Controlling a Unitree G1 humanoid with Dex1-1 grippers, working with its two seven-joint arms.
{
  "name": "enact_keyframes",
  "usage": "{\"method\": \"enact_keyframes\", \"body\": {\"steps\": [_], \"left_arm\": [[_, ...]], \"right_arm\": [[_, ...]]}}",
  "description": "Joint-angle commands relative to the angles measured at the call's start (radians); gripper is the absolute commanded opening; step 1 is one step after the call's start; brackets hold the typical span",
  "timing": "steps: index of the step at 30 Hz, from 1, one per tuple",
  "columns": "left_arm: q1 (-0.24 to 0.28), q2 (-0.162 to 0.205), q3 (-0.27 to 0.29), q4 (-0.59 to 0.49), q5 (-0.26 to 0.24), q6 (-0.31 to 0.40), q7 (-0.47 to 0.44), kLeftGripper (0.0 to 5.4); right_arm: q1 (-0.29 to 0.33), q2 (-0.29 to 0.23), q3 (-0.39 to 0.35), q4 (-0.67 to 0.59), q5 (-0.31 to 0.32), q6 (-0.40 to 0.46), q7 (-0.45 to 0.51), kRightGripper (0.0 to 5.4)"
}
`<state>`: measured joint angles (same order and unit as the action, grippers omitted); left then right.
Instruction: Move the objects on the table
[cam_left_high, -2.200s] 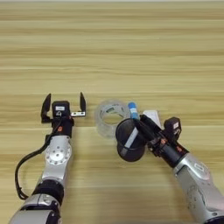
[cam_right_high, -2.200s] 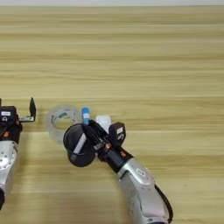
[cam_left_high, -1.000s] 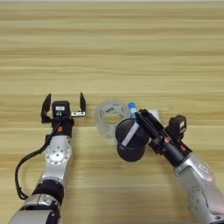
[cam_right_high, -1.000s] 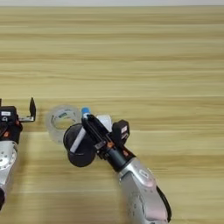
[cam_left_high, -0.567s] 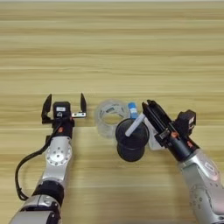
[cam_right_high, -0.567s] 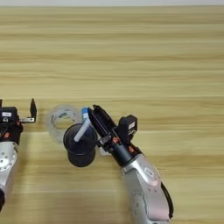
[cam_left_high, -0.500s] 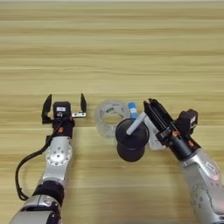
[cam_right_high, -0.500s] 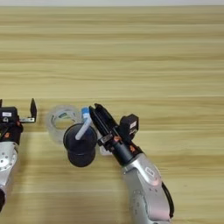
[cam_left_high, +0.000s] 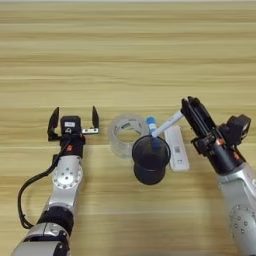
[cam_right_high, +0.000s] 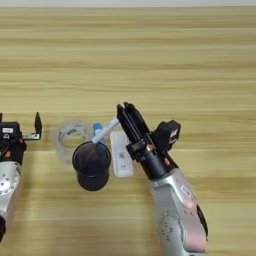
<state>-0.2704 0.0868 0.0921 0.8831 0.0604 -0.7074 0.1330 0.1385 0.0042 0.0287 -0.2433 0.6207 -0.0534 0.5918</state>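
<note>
Beside upright cup, withdrawn right claw

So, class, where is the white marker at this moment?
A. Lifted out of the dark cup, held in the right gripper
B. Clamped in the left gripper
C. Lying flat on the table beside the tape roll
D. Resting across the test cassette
A: the white marker is lifted out of the dark cup, its lower end just over the rim, while the right gripper holds its upper end.
</note>
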Motion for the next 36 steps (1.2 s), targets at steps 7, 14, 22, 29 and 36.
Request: {"method": "enact_keyframes", "body": {"steps": [7,14,22,29,36], "left_arm": [[0.032,-0.019,-0.01,-0.047,0.01,0.024,0.008,5.4],[0.057,-0.04,-0.016,-0.09,0.014,0.035,0.016,5.4],[0.084,-0.054,-0.027,-0.148,0.018,0.062,0.022,5.4],[0.097,-0.059,-0.029,-0.179,0.023,0.08,0.025,5.4],[0.103,-0.059,-0.031,-0.192,0.023,0.089,0.025,5.4]], "right_arm": [[-0.06,-0.078,-0.157,-0.056,-0.008,0.036,-0.136,0.7],[-0.017,-0.131,-0.204,-0.03,-0.115,0.045,-0.227,0.7],[0.044,-0.191,-0.227,-0.039,-0.137,0.126,-0.249,0.7],[0.056,-0.21,-0.219,-0.041,-0.137,0.197,-0.254,0.7],[0.064,-0.235,-0.233,-0.075,-0.109,0.291,-0.263,0.7]]}}
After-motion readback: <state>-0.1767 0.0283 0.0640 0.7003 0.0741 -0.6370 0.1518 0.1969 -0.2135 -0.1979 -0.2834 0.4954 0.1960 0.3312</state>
